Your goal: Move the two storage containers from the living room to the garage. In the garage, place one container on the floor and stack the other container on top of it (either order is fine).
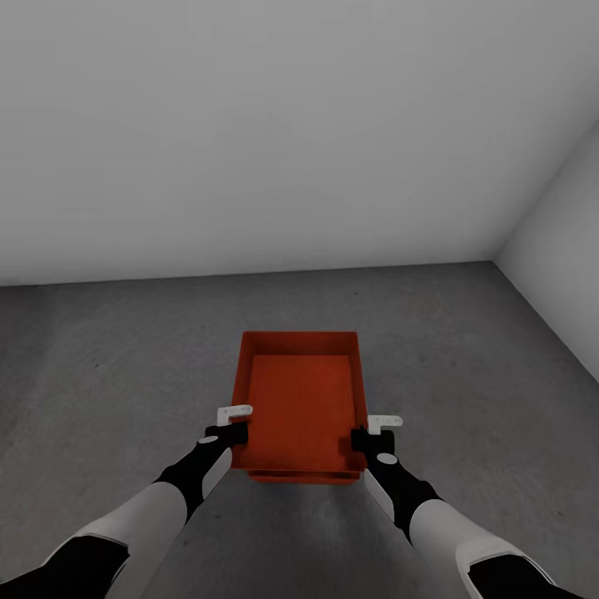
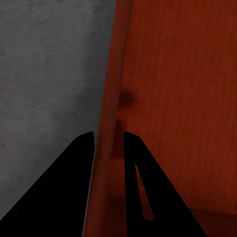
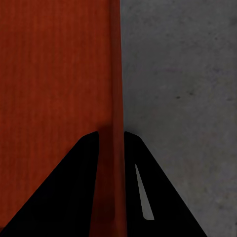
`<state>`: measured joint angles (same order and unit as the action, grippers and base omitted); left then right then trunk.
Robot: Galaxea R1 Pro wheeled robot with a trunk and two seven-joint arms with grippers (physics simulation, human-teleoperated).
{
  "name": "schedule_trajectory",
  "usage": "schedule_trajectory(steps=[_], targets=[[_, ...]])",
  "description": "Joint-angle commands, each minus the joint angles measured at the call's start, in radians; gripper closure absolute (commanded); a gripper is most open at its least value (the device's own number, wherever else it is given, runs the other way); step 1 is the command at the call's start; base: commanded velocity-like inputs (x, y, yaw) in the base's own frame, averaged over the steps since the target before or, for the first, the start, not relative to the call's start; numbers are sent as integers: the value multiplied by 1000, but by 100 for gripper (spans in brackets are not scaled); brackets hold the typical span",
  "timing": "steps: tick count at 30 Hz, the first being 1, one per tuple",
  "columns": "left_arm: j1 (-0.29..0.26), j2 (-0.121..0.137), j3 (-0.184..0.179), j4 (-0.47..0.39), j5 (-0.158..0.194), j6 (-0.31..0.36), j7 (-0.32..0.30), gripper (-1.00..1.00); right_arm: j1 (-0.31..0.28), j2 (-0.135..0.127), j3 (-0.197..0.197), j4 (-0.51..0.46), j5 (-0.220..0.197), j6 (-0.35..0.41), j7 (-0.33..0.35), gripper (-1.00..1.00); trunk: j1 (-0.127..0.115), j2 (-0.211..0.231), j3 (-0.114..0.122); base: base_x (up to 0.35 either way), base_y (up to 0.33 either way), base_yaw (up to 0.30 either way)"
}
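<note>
Container point(image 1: 301, 399) empty | left tool point(image 1: 236, 434), right tool point(image 1: 363, 439) grip walls; floor point(image 1: 116, 358)

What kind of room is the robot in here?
Probably a garage or similar bare utility room: a dark grey mottled concrete floor, plain white walls meeting in a corner, and no furniture in view. Both claws hold a red-orange storage container above the floor.
</note>
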<state>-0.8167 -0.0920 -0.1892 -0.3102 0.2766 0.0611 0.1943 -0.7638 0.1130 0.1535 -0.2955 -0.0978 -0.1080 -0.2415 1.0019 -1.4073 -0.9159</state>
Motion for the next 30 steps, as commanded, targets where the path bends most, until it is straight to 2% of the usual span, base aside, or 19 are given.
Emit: schedule_trajectory(steps=[1, 5, 30], targets=[[0, 48, -3, 53, 7, 6, 14, 100, -2, -1, -25, -4, 6, -7, -50, 100, 4, -8, -4, 0, 0, 0], [0, 48, -3, 53, 7, 6, 14, 100, -2, -1, -25, -4, 6, -7, -50, 100, 19, -36, -16, 0, 0, 0], [0, 48, -4, 53, 8, 6, 14, 100, -2, -1, -25, -4, 6, -7, -50, 100, 19, -36, -16, 0, 0, 0]])
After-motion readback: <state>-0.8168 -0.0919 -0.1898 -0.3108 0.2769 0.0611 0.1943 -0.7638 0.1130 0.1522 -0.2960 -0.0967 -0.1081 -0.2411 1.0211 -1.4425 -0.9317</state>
